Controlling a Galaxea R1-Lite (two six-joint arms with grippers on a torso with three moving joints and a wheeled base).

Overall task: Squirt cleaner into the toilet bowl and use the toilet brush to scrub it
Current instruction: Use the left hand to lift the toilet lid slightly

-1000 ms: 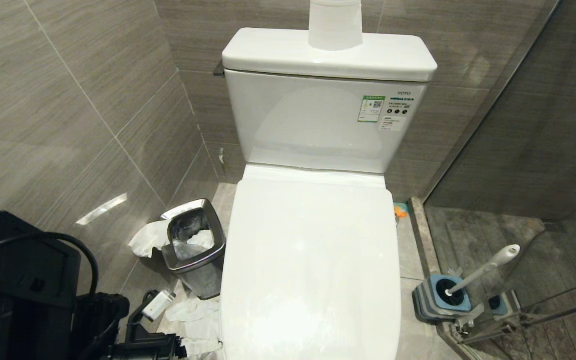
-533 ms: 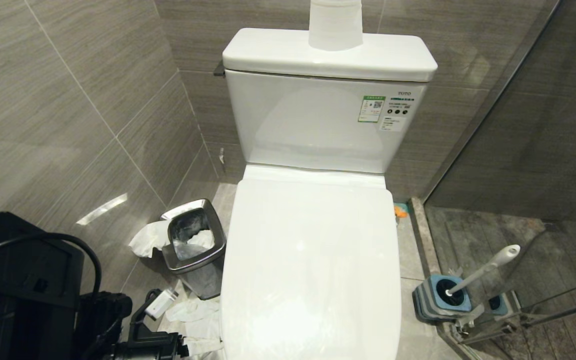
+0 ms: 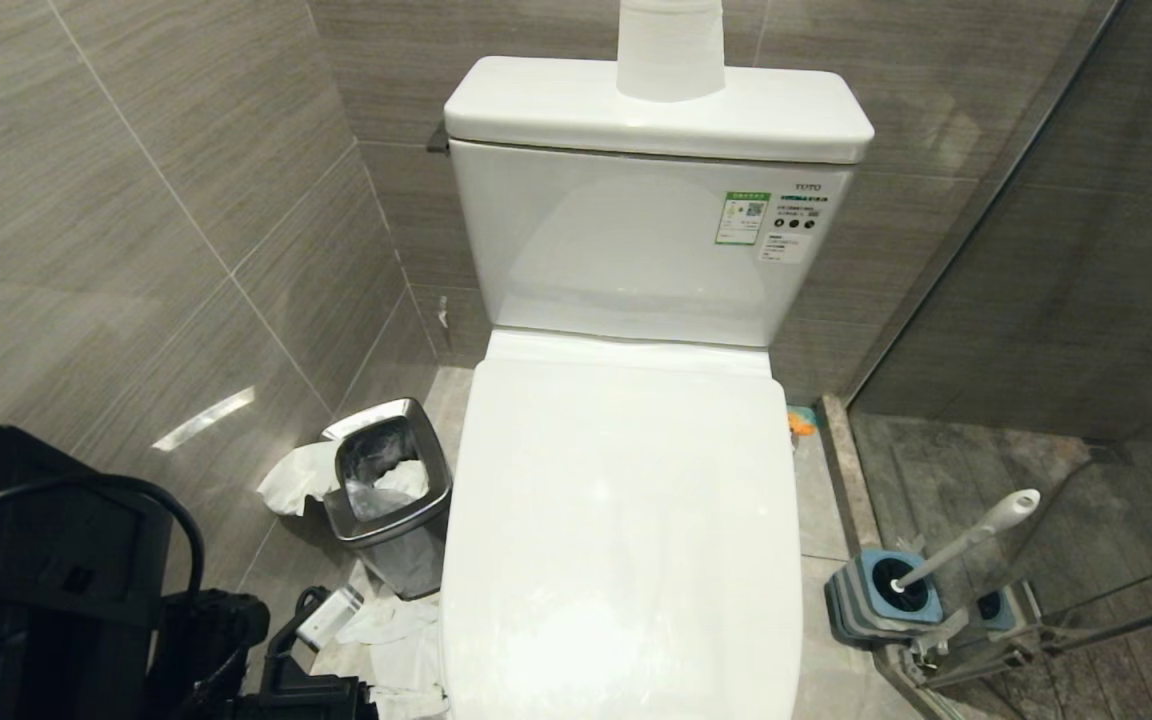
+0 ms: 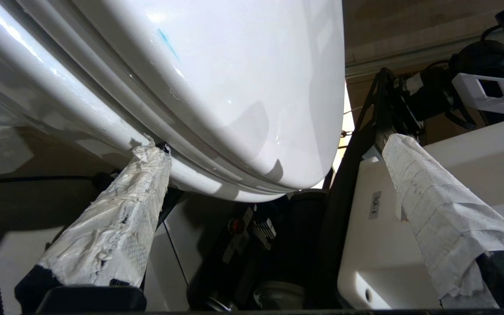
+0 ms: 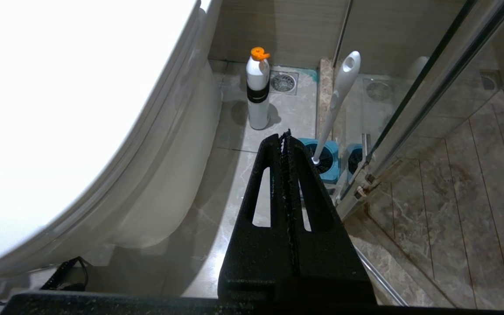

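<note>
Because its paper-wrapped fingers [image 4: 116, 218] stand spread wide with nothing between them, one tip at the seam under the closed lid [image 3: 626, 520], the left gripper [image 4: 274, 144] looks set to lift it and uncover the toilet bowl. The right gripper [image 5: 285, 135] hangs pressed shut and empty above the toilet brush [image 5: 339, 100] in its holder [image 5: 324, 159], near a white bottle [image 5: 257, 92]. Since a second ago the left arm has crept slightly to the right.

The glossy white ceramic toilet tank [image 3: 636, 250] bore "TOTO" near its upper right corner; the green-and-white stickers [image 3: 742, 218] beneath it were too small to read.
</note>
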